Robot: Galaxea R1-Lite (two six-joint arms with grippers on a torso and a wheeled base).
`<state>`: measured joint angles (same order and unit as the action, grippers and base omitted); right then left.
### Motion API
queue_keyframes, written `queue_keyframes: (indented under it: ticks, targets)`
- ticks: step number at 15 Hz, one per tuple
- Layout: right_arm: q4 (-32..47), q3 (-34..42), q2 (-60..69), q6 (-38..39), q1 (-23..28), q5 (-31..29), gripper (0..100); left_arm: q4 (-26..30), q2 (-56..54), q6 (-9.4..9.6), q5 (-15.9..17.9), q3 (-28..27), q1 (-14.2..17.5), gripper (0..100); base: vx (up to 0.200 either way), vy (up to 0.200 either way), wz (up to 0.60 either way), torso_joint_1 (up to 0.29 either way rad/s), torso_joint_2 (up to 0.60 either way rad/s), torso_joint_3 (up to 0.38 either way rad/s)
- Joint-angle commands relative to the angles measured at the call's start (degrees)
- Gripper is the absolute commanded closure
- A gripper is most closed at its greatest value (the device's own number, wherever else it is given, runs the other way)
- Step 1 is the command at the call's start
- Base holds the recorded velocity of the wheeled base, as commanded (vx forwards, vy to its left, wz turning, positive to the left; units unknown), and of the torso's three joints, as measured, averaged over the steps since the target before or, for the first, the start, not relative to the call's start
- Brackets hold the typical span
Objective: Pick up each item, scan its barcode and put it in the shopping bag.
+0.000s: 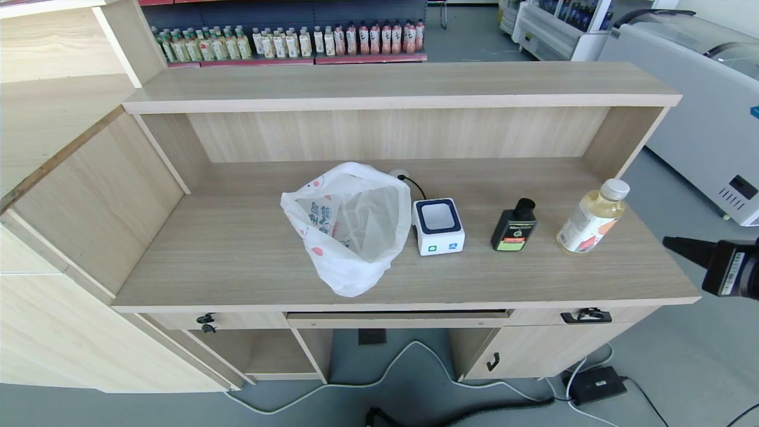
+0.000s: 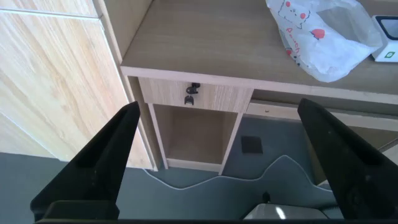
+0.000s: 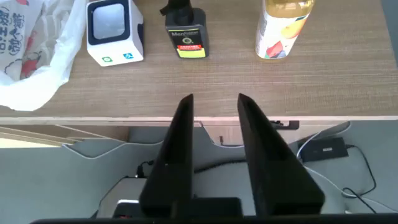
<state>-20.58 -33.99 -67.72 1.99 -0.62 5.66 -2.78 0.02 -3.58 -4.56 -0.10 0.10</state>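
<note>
Centre of head view, on wood-grain counter: shopping bag, thin crinkled translucent plastic w/ red print, mouth gaping, apparently empty. Right of it: boxy white scanner, squat dark bottle, pale drink bottle w/ white cap. Both bottles unbagged, so task at start. Left gripper spread wide, empty; right gripper, frame's right edge, narrowly parted, empty.

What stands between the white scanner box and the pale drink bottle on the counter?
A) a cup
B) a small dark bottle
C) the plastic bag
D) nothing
B: the dark bottle stands between the scanner and the drink bottle, while the bag lies on the scanner's other side.
</note>
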Motion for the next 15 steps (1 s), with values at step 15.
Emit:
queue_keyframes:
  ticks: [15]
  targets:
    - [-17.7, -16.6, -40.7, -12.4, -1.5, -5.2, 0, 0.0, 0.0, -0.02, 0.0, 0.0, 0.0, 0, 0.000, 0.000, 0.00, 0.000, 0.00, 0.000]
